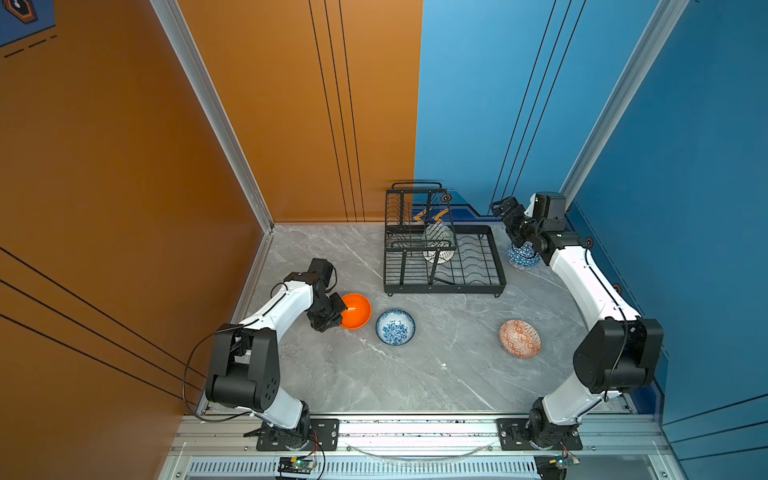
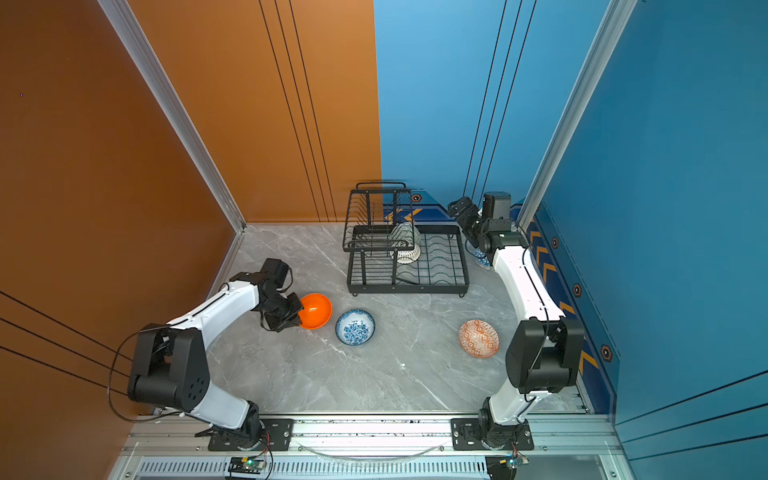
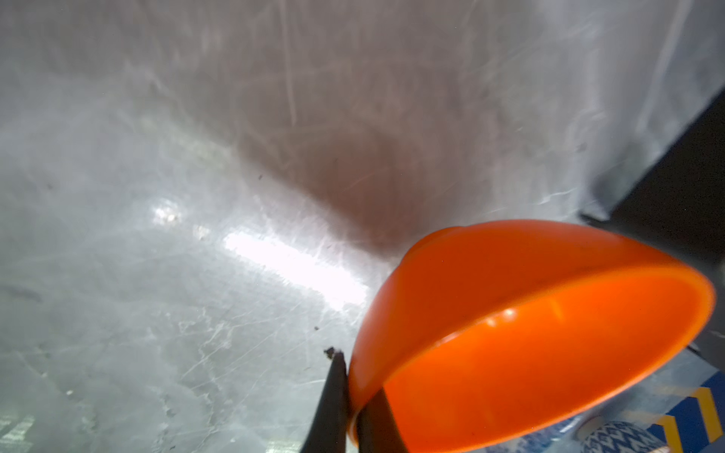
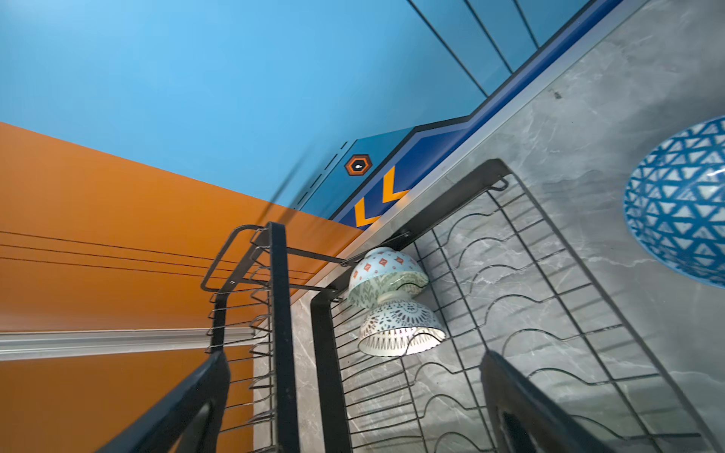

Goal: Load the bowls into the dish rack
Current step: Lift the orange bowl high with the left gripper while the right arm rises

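**Left hand clamped on the orange bowl, two bowls racked**

Your grey marble table (image 1: 374, 374) (image 2: 332, 374) fills the floor of the cell. The dish rack (image 1: 444, 286) (image 2: 409, 286) (image 4: 282, 313) stands at the far side, a little right of centre, with its raised basket tier on the left half and the flat slotted tray open on the right.

Your left arm reaches in from the near left; your right arm stretches along the right edge to the far right corner.

Four bowls are on the table:
- The orange-red geometric bowl (image 1: 520, 338) (image 2: 478, 338) sits right of centre, well apart from the others.
- The blue-floral bowl (image 1: 395, 327) (image 2: 355, 327) sits upright near the middle.
- The orange bowl (image 1: 357, 311) (image 2: 318, 309) (image 3: 529, 313) is just left of it, tipped. You cannot tell whether its foot touches the table.
- The blue triangle bowl (image 1: 521, 255) (image 2: 482, 259) (image 4: 682, 211) lies just right of the rack, partly hidden under your right arm.

Two more stand on edge in the tray slots, one against the other, beside the raised tier: the pale-green bowl (image 1: 436, 239) (image 2: 405, 237) (image 4: 386, 286) and the dark-lattice bowl (image 1: 440, 255) (image 2: 409, 253) (image 4: 400, 329).

Your left gripper (image 1: 344, 312) (image 2: 300, 312) (image 3: 355, 388) pinches the orange bowl's left rim, one finger inside and one outside. Your right gripper (image 1: 500, 210) (image 2: 461, 210) (image 4: 355, 359) hangs above the rack's far right corner, spread wide and holding nothing.
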Tool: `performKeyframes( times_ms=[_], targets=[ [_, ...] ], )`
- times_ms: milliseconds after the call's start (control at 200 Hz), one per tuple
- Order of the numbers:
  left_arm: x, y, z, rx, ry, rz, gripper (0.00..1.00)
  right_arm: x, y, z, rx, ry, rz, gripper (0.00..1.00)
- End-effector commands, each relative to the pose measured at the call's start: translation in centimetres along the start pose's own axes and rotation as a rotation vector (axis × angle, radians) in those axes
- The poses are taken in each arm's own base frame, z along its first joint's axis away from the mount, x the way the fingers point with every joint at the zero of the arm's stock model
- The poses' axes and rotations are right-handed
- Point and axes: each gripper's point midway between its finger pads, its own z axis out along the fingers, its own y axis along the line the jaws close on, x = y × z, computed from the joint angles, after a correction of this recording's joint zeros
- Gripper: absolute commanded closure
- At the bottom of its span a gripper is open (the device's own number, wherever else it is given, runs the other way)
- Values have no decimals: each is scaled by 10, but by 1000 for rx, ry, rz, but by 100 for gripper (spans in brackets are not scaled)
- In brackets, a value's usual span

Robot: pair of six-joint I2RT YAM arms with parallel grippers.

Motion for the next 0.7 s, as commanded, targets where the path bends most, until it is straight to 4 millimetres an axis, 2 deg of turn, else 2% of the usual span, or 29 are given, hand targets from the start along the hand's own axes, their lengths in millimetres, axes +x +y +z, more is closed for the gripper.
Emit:
performKeyframes(
  times_ms=[0, 125, 255, 270, 310, 521, 696],
  targets=[
    [-55, -42, -58, 140, -252, -16, 100, -2, 27, -4, -54, 9, -13, 0],
    [-103, -75, -112, 250, -479, -38, 100, -3, 58, -6, -112, 4, -18, 0],
    [-143, -100, -162, 360, -705, -66, 100, 4, 90, -3, -166, 24, 3, 0],
    [-147, -102, -167, 370, -727, -68, 100, 1, 101, -7, -188, 18, 6, 0],
    [-156, -108, -181, 397, -791, -70, 100, 4, 112, -6, -212, 29, 25, 0],
    [-192, -137, -250, 532, -1126, -20, 100, 30, 178, -6, -338, 107, 122, 0],
    [-201, -179, -273, 616, -1227, 105, 100, 56, 234, -4, -469, 198, 194, 0]
  ],
)
